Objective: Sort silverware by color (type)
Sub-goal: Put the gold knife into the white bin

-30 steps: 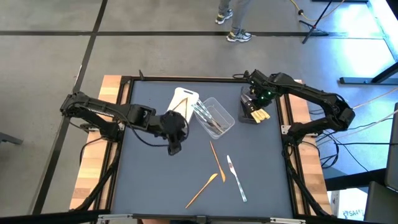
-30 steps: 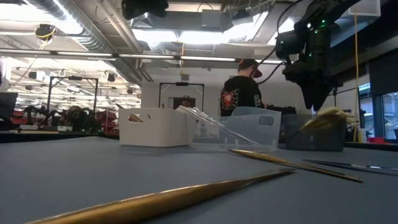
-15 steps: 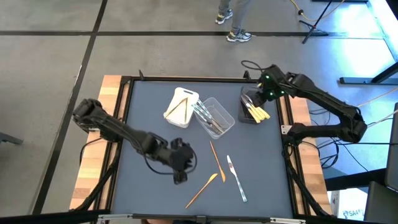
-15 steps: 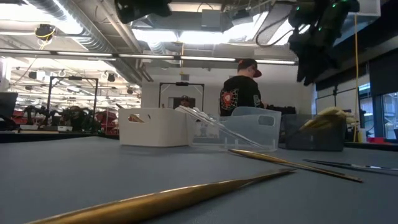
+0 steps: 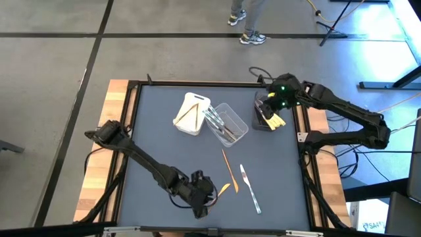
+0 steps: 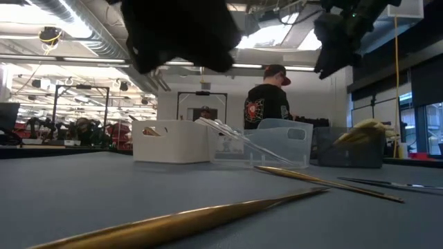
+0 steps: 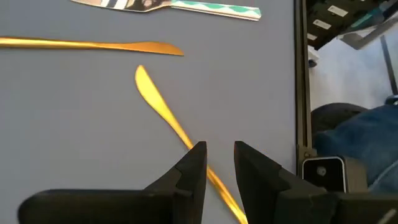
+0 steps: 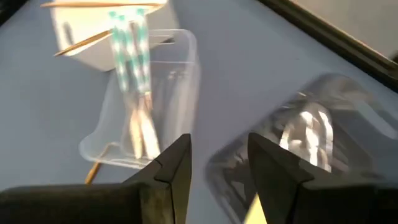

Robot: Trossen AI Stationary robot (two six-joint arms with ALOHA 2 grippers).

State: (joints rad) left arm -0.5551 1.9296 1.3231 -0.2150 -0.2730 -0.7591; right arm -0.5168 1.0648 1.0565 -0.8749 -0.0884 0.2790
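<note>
Left gripper (image 7: 219, 163) hovers low near the tabletop's (image 5: 158, 131) front edge — fingers narrowly parted, empty, straddling a gold metal knife (image 7: 163, 109). Right gripper (image 5: 268, 105), parted and empty, hangs over the dark grey tub (image 5: 263, 122) at the far right corner.

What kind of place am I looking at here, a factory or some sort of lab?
Most likely a robotics lab or workshop. The table stands on a bare concrete floor, the low view shows exposed ceiling ducts over benches crowded with equipment, and a person stands behind.

Robotics lab, exposed ceiling ducts (image 6: 83, 28), strip lights, cluttered workbenches (image 6: 69, 131), concrete floor (image 5: 164, 59)
</note>
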